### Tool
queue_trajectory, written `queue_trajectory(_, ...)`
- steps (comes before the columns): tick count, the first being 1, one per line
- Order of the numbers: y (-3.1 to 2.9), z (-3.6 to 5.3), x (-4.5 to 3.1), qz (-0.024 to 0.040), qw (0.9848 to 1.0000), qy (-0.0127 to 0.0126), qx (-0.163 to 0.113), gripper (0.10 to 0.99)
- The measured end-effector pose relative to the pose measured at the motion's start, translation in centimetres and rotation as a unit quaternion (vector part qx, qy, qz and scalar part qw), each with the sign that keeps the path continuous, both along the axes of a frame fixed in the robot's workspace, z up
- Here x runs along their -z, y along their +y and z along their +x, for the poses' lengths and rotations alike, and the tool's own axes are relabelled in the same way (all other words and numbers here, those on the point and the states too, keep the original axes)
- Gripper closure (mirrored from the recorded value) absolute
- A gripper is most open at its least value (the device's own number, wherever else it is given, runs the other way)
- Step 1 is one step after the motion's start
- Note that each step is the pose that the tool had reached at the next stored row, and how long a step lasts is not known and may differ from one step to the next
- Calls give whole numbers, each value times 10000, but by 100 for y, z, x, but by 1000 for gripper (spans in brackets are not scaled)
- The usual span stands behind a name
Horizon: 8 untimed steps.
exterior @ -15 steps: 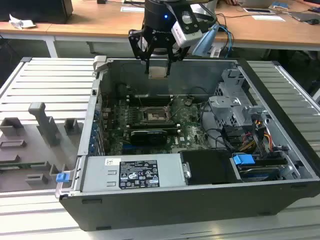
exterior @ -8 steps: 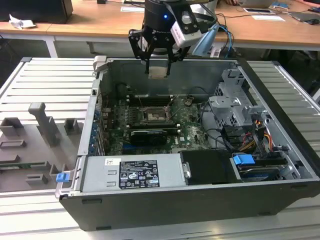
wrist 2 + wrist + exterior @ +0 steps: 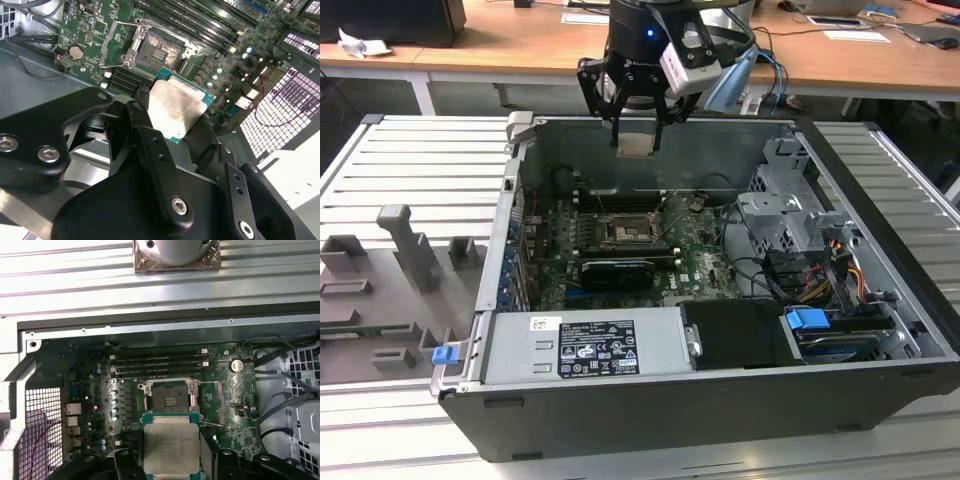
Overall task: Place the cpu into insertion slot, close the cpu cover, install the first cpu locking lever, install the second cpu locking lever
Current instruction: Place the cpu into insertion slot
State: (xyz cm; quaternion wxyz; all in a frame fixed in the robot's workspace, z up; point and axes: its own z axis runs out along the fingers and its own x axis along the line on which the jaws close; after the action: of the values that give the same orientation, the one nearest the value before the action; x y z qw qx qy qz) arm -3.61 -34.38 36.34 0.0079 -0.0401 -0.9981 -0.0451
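Above the socket (image 3: 625,232) and well apart from it, the gripper (image 3: 638,140) hangs over the far rim of the case (image 3: 670,410). Its black fingers (image 3: 617,128) are closed partway onto opposite edges of the cpu (image 3: 638,147) and hold it flat. In both wrist views the cpu (image 3: 175,107) (image 3: 170,447) sits clamped between the fingers (image 3: 142,107) (image 3: 206,455), its pale metal top toward the cameras, with the socket (image 3: 159,51) (image 3: 170,400) beyond it on the green motherboard (image 3: 100,390). The socket lies open, its dark contact field bare. A thin wire lever (image 3: 116,47) stands off from the socket's side, and memory slots (image 3: 160,362) run just beside the socket.
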Motion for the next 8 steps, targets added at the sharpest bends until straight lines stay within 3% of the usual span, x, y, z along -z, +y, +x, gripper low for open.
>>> queue_trajectory(8,0,0,0,0,9996,0,270,545)
